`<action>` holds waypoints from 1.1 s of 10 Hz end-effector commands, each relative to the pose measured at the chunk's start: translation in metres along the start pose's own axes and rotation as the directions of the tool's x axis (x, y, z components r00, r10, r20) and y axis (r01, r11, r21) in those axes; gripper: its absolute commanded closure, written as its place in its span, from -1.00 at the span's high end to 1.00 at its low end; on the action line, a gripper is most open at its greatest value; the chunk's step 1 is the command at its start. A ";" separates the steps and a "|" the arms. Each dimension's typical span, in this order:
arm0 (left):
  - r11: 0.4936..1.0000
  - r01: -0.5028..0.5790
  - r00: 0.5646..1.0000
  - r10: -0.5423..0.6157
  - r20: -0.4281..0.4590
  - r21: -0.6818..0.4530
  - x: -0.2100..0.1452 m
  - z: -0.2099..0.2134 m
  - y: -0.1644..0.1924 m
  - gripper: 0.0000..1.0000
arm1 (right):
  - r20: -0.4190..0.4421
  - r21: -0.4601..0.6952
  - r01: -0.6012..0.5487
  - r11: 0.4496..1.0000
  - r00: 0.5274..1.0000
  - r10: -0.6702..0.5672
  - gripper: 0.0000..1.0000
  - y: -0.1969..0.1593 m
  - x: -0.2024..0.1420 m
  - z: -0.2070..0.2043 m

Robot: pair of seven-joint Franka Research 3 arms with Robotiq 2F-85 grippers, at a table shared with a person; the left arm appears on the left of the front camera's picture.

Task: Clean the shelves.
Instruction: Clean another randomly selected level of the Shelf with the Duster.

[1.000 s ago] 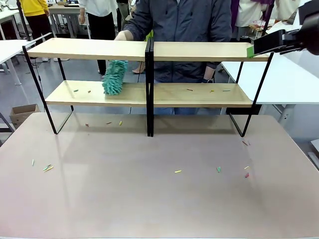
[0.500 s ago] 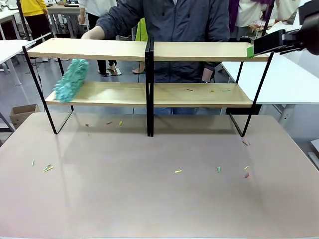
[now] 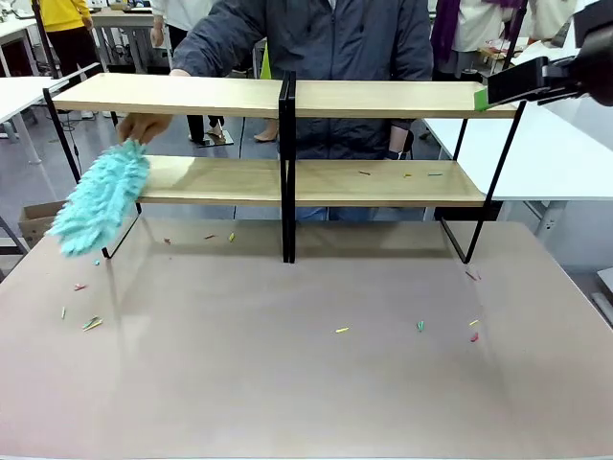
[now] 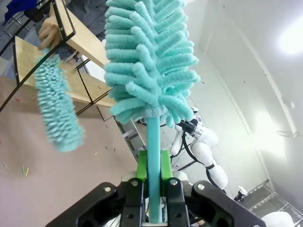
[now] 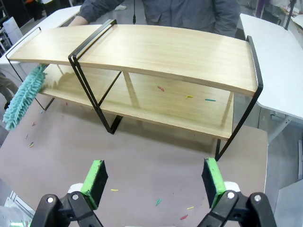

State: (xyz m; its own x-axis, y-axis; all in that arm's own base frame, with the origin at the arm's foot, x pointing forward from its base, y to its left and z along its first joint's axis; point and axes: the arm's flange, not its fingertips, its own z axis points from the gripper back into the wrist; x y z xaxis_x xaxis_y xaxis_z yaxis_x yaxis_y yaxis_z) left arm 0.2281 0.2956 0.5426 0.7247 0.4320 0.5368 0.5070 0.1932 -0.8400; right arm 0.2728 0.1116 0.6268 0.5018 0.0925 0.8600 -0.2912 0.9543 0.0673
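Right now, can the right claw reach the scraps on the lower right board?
Likely yes: the open right claw faces the shelves from the front, nothing between it and the scraps.

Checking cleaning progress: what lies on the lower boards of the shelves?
Three small coloured scraps lie on the shelves' right lower board. The left lower board looks bare; its far-left end is hidden behind the person's duster.
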 end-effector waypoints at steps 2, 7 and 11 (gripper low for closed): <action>1.000 0.021 1.000 -0.021 -0.006 -0.004 0.000 0.001 -0.004 -0.74 | -0.002 0.002 -0.005 1.000 1.000 0.005 1.00 -0.001 0.000 0.000; 0.991 0.131 0.934 -0.130 -0.332 -0.020 -0.059 -0.056 -0.030 -0.74 | -0.002 0.002 -0.005 1.000 1.000 0.005 1.00 -0.001 0.000 0.000; 0.941 0.311 0.611 -0.306 -0.730 -0.134 -0.175 -0.106 -0.058 -0.74 | -0.002 0.002 -0.005 1.000 1.000 0.005 1.00 -0.001 0.000 0.000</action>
State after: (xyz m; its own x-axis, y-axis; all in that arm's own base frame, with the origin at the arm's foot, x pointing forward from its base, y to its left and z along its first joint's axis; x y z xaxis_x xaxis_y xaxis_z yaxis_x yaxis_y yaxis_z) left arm 0.1448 0.1311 0.5188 0.7202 -0.3420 0.6036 0.6865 0.2256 -0.6912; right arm 0.2726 0.1117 0.6270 0.5013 0.0926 0.8603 -0.2914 0.9542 0.0671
